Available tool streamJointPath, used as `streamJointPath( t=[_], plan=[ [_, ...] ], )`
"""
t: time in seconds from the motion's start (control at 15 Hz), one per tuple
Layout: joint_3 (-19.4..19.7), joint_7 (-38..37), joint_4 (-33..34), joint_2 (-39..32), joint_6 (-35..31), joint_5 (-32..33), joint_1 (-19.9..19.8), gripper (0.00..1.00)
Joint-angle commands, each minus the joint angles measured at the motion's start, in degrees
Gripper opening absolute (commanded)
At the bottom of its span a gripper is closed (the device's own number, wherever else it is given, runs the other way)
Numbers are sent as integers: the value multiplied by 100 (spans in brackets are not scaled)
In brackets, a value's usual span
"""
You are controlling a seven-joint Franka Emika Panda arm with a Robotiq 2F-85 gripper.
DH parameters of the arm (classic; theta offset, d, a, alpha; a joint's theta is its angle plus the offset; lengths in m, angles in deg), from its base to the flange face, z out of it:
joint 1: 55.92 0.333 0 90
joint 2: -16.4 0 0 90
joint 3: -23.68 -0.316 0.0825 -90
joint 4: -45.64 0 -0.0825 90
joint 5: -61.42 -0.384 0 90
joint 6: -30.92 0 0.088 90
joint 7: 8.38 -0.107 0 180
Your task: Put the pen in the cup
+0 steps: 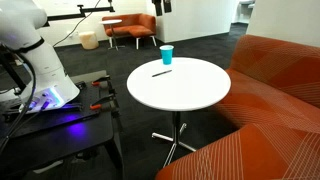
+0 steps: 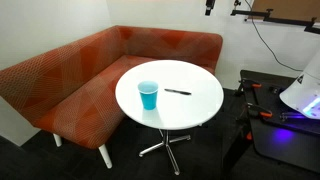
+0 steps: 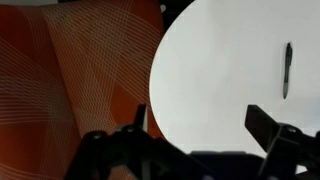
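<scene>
The thin dark pen lies flat on the round white table, a little in front of the small blue cup, which stands upright near the table edge. Both exterior views show them: pen, cup, table. My gripper is open and empty, high above the table. In the wrist view the pen lies at the right, beyond the fingertips. The cup is out of the wrist view. Only the gripper's tip shows at the top of the exterior views.
An orange corner sofa wraps round the table and also shows in the wrist view. The robot's black stand with red tools is beside the table. An orange chair stands far back.
</scene>
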Motion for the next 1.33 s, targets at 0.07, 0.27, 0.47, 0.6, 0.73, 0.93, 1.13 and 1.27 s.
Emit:
streamJointPath(
  t=[0.07,0.27,0.47,0.6,0.73,0.93,1.13,1.27],
  plan=[
    [14,-3,9,0,14,2,17,100],
    [14,-3,9,0,14,2,17,100],
    [37,122,6,-37,-393,-121,85,100],
    [44,246,0,-109,-939,-260,169,100],
    [49,464,-22,-220,-1543,-517,297,100],
    [27,865,-57,-421,-2147,-1037,523,100],
    [-47,1209,-71,-613,-2409,-1595,780,100],
    [-136,1372,-86,-719,-2477,-1942,944,100]
  ],
)
